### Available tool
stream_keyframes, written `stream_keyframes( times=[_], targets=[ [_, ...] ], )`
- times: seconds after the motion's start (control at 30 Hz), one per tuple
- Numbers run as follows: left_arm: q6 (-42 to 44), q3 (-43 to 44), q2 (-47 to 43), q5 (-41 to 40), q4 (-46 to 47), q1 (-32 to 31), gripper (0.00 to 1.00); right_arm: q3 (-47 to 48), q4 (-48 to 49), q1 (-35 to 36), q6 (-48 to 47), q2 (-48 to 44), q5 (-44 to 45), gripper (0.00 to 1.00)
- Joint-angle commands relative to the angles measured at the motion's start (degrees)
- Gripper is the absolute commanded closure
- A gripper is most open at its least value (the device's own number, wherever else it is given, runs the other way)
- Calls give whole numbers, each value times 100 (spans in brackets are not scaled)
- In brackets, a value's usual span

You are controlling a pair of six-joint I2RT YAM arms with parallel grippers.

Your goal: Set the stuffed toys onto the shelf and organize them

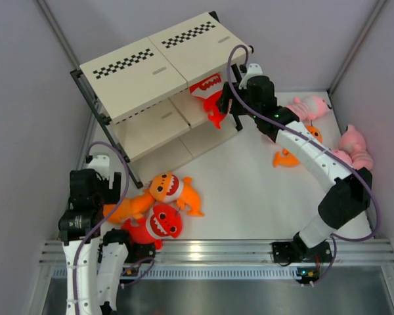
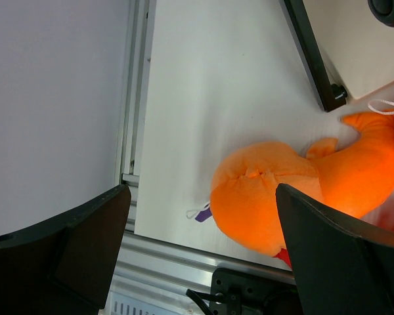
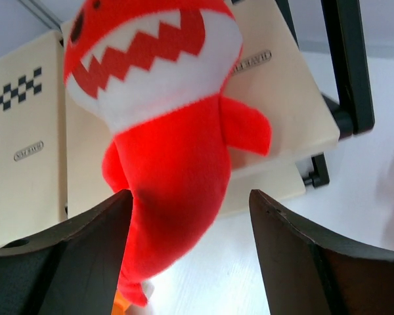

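Note:
The shelf (image 1: pixel 138 72) stands at the back left. A red shark (image 1: pixel 209 92) with white teeth leans at the edge of its middle board. In the right wrist view this shark (image 3: pixel 164 131) hangs between the wide-open jaws of my right gripper (image 3: pixel 189 197), close to the left finger (image 3: pixel 85 249). My right gripper (image 1: pixel 224 108) is at the shelf's right end. My left gripper (image 2: pixel 202 197) is open above the rounded end of an orange shark (image 2: pixel 282 190). Near the front left lie this orange shark (image 1: pixel 128 207), another orange shark (image 1: pixel 174 189) and a red shark (image 1: pixel 161 223).
A third orange shark (image 1: pixel 287 157) lies partly under the right arm. Pale pink plush animals (image 1: pixel 308 105) lie at the right wall, with more (image 1: pixel 352 147) further back. The shelf's black leg (image 2: pixel 312 52) is near the left gripper. A metal rail (image 1: pixel 210 249) runs along the front.

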Motion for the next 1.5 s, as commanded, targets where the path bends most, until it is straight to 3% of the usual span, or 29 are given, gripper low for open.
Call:
stream_keyframes(
  times=[0.0, 0.17, 0.23, 0.27, 0.3, 0.37, 0.47, 0.63, 0.67, 0.73, 0.83, 0.87, 0.97, 1.17, 1.33, 1.4, 1.47],
  targets=[
    [-1, 25, -65, 63, 199, -31, 1, -337, 394, -25, 440, -517, 63, 28],
    [-1, 25, -56, 71, 199, -22, 2, -1085, 974, 239, 757, -737, -26, 28],
    [-1, 25, -65, 54, 199, -22, 1, -1147, 1045, 248, 898, -650, -26, 35],
    [-1, 25, -74, 45, 199, -31, 2, -1139, 1045, 257, 916, -606, -8, 40],
    [-1, 25, -65, 45, 199, -31, 1, -1112, 1037, 257, 934, -579, -26, 55],
    [-1, 33, -74, 45, 199, -22, 1, -981, 1045, 248, 934, -482, 9, 75],
    [165, 51, -74, 193, 200, -31, 1, -621, 1045, 230, 907, -351, 167, 94],
    [1174, 506, -21, 1238, -423, -31, 2, 46, 1203, 169, 1223, 88, 413, 100],
    [1334, 595, 5, 1884, -599, -40, 2, 126, 1230, 151, 1285, 167, 440, 100],
    [1772, 814, 66, 2302, -1124, -57, 2, 345, 1247, 99, 1426, 404, 431, 96],
    [2535, 965, 67, 2935, -1906, -75, 2, 478, 1186, 46, 1374, 572, 343, 72],
    [2722, 982, 67, 3041, -2101, -75, 2, 479, 1151, 37, 1269, 555, 317, 58],
    [3303, 983, 84, 3226, -2533, -84, 2, 295, 1028, 37, 1040, 336, 308, 37],
    [3945, 1123, 348, 3604, -2613, -93, 1, -557, 729, 90, 408, -875, 457, 28],
    [4341, 1141, 445, 3982, -2613, -102, 2, -2602, 1157, 774, -33, -2554, 414, 28],
    [4306, 1132, 453, 4044, -2613, -102, 1, -3855, 2070, 1360, 37, -3037, -269, 27],
    [4236, 1167, 445, 4105, -2613, -102, 1, -4484, 2764, 1810, 81, -3119, -1112, 21]
  ],
)
